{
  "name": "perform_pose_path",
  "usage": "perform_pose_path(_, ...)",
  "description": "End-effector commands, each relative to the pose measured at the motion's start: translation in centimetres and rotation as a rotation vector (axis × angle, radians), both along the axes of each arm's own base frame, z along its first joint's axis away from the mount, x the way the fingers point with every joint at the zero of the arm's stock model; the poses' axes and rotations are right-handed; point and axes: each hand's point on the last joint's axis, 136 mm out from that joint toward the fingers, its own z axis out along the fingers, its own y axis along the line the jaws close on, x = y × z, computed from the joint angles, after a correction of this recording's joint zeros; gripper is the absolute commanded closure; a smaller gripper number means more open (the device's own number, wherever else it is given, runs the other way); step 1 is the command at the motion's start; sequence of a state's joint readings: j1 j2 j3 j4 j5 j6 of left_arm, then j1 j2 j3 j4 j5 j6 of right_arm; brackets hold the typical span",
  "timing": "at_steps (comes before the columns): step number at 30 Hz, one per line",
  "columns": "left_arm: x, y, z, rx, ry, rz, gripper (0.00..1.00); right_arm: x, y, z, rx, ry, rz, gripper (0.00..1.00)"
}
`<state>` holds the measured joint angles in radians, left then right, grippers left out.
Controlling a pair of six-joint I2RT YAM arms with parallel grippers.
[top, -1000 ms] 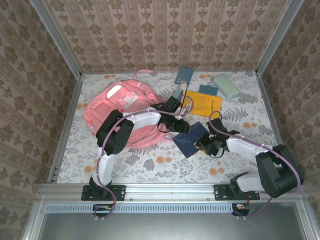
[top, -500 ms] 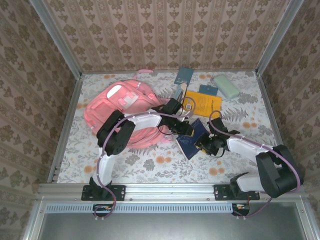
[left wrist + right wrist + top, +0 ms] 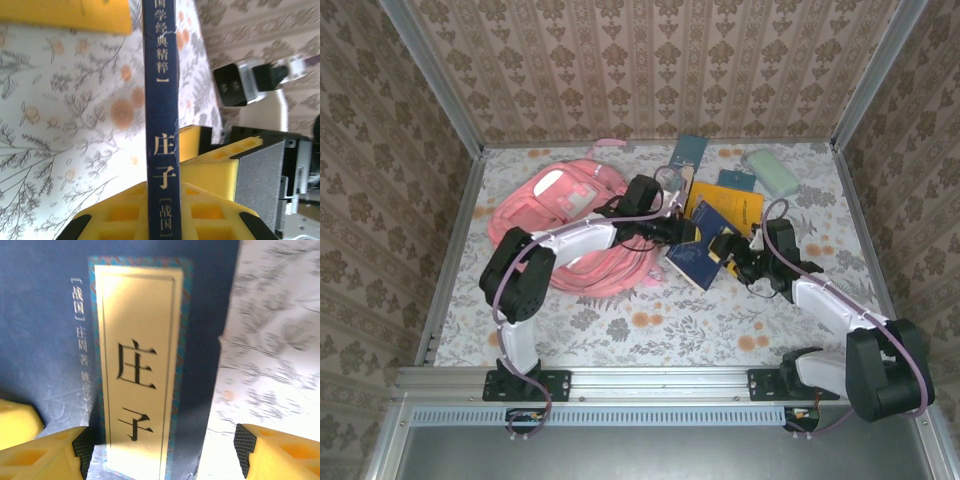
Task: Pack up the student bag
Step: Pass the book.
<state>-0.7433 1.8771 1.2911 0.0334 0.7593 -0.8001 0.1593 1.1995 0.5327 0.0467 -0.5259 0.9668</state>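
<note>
Two grippers shared the navy book (image 3: 698, 252) mid-table (image 3: 620, 330): we saw the left gripper (image 3: 680, 230) clamped on its spine, the right gripper (image 3: 162, 447) gaping wide over its cover, holding nothing. The student bag (image 3: 535, 215) lay rear-left, a yellow book (image 3: 738, 205) crowded behind, and the near edge lay bare.

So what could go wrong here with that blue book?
The left gripper pinches the blue book by one thin edge, and the right gripper is open, so the book may swing or slip. The open gripper sits close and could knock it. The student bag lies slumped, so the book might snag.
</note>
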Motion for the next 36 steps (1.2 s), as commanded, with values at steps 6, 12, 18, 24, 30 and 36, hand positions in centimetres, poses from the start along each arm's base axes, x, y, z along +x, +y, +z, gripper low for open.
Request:
perform_pose_path(6,1.7,0.5,5.6,-0.174,-0.018,0.118,1.0,2.9,3.6,6.9,0.313,-0.205,0.162,0.22)
perform_pose_path(12,2.1,1.0,6.7,-0.203,-0.017,0.151,1.0,3.8,4.3,9.2,0.394,-0.262,0.193,0.35)
perform_pose_path(18,2.0,1.6,6.0,-0.17,-0.023,0.159,1.0,3.8,4.2,8.9,0.388,-0.252,0.187,0.93)
perform_pose_path(24,2.2,3.6,4.2,0.009,-0.092,0.181,0.56,3.5,3.5,8.0,0.315,-0.226,0.165,1.0)
perform_pose_path(30,2.6,9.5,1.1,0.402,-0.255,0.191,0.52,2.7,2.5,6.7,0.206,-0.183,0.151,1.0)
perform_pose_path(36,3.1,15.9,-2.2,0.779,-0.406,0.143,0.53,1.9,2.3,6.1,0.163,-0.163,0.158,1.0)
